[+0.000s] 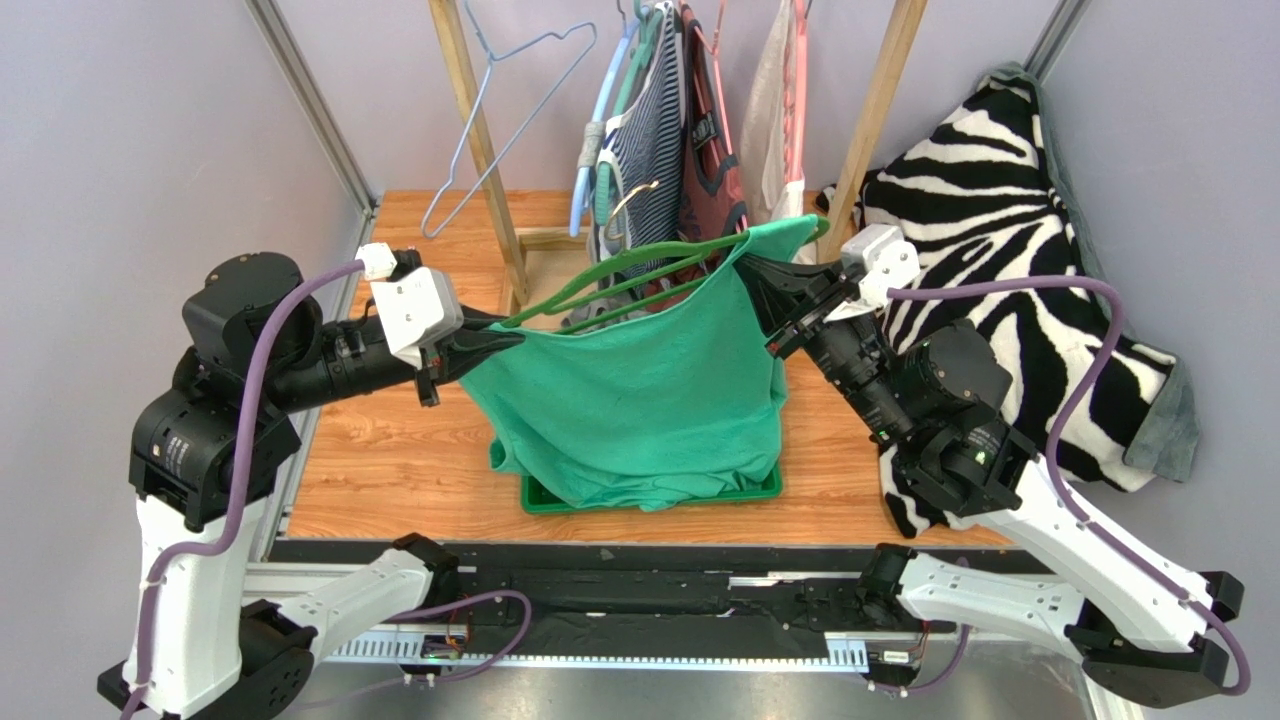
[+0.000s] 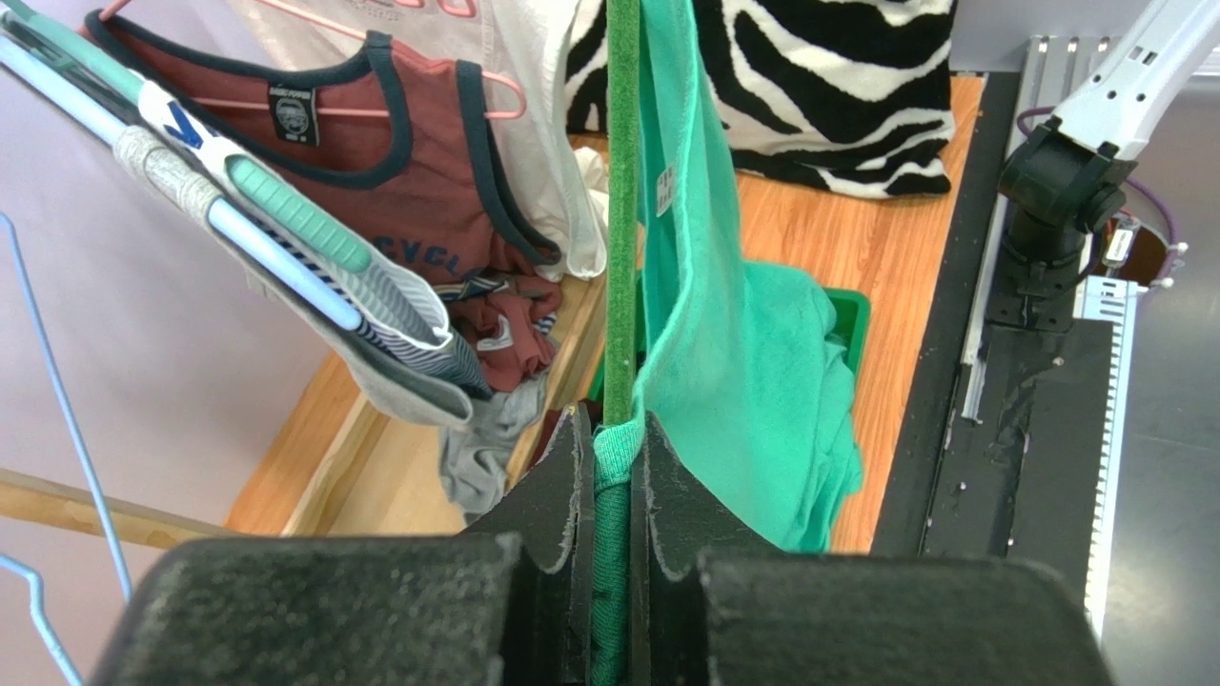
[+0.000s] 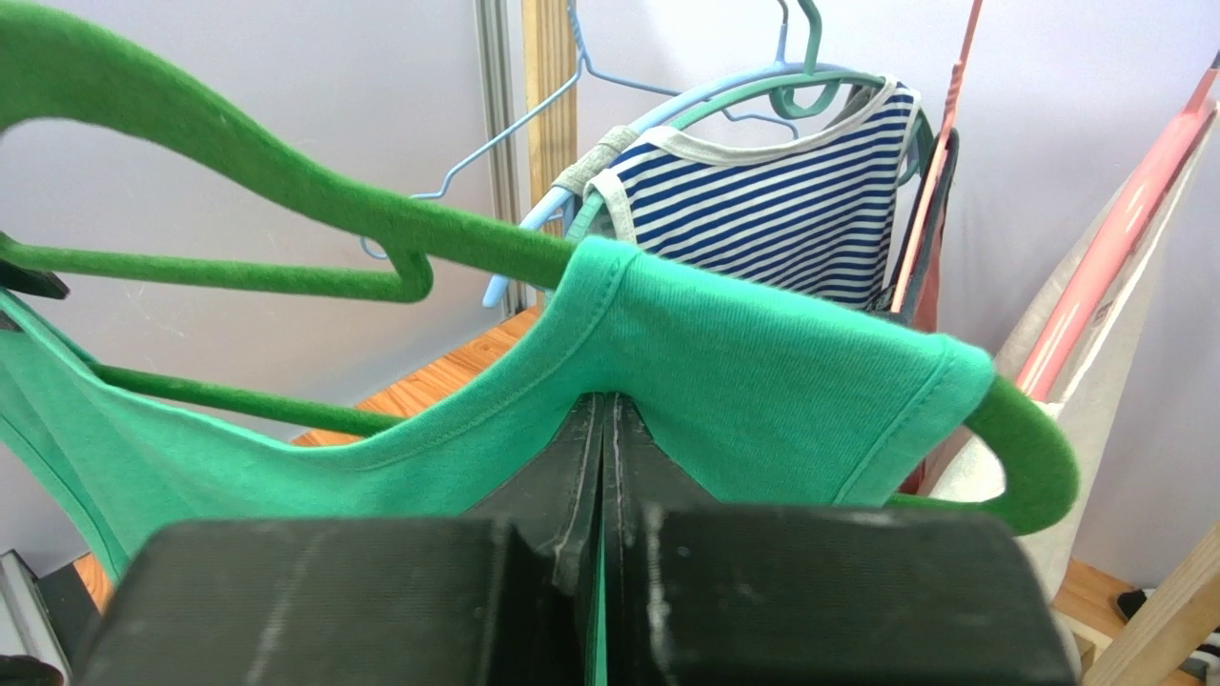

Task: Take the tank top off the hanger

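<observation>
Strap not yet off the hanger

Left gripper (image 2: 613, 443) and right gripper (image 3: 602, 422) each pinch the one green tank top (image 1: 646, 390), slung between them. Its strap caps the one green hanger (image 3: 258, 157) just above the right jaws. Likely next: slide it off. Beyond, one bare wire hanger (image 1: 511, 90).
</observation>
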`<state>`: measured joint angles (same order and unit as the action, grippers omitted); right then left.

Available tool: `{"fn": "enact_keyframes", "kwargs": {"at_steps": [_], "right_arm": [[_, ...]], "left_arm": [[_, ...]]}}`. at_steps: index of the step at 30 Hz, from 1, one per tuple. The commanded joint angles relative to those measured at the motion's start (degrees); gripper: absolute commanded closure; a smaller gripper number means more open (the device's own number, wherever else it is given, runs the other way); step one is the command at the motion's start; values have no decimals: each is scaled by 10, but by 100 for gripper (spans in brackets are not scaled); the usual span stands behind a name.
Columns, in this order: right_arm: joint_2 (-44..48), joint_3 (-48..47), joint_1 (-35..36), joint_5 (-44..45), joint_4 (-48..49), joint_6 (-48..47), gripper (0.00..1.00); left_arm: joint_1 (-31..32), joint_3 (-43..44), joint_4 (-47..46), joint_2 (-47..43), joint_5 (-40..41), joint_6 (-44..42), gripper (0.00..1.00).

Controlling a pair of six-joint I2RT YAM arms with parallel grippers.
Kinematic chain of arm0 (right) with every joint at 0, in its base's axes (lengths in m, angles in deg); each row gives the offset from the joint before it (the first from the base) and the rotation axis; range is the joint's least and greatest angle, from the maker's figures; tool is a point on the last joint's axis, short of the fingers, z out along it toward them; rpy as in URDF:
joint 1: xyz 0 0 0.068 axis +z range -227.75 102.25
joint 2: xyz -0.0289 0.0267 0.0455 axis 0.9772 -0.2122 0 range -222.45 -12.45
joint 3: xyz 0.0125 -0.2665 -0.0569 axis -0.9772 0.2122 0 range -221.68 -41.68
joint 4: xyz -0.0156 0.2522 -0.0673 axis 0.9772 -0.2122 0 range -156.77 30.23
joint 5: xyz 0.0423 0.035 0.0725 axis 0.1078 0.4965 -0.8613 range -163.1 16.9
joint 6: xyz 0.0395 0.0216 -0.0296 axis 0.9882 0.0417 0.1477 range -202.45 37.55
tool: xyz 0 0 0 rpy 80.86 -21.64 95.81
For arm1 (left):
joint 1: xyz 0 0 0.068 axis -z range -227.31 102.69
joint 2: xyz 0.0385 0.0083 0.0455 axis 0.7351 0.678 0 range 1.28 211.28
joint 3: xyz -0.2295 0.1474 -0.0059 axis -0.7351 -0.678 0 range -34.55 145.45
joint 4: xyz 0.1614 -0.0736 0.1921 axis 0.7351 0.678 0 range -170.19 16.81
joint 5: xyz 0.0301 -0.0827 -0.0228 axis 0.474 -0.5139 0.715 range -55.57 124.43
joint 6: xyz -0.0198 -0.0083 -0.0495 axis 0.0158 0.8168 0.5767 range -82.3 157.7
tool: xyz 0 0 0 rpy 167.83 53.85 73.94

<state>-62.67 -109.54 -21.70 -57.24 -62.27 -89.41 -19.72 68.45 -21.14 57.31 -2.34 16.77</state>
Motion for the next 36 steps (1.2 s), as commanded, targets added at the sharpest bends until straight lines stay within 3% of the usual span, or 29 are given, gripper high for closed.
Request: {"fn": "enact_keyframes", "kwargs": {"at_steps": [1, 8, 9, 10, 11, 12, 14, 21, 30, 36], "right_arm": [[28, -11, -2, 14, 33, 14, 100], [100, 32, -2, 80, 3, 2, 100], [107, 45, -2, 82, 0, 2, 94], [112, 48, -3, 77, -6, 3, 80], [119, 51, -6, 71, -20, 8, 47], [122, 52, -5, 66, -25, 13, 38], [125, 58, -5, 62, -28, 24, 29], [85, 38, -14, 37, -19, 34, 25], [35, 1, -54, -20, 2, 62, 31], [10, -15, -64, -47, 7, 65, 42]], "left_arm": [[-2, -2, -24, -6, 7, -20, 100], [-3, 0, -26, -4, 14, -23, 100], [-3, 3, -26, -3, 9, -20, 100], [-3, 5, -25, -3, 7, -19, 100], [-3, 9, -24, -3, 6, -19, 100], [-3, 11, -24, -3, 5, -17, 100], [-3, 16, -24, -1, 3, -17, 100], [-3, 21, -24, -2, -9, -6, 100], [-3, 19, -20, -7, -14, -7, 100], [-3, 19, -19, -6, -18, -8, 100]]}}
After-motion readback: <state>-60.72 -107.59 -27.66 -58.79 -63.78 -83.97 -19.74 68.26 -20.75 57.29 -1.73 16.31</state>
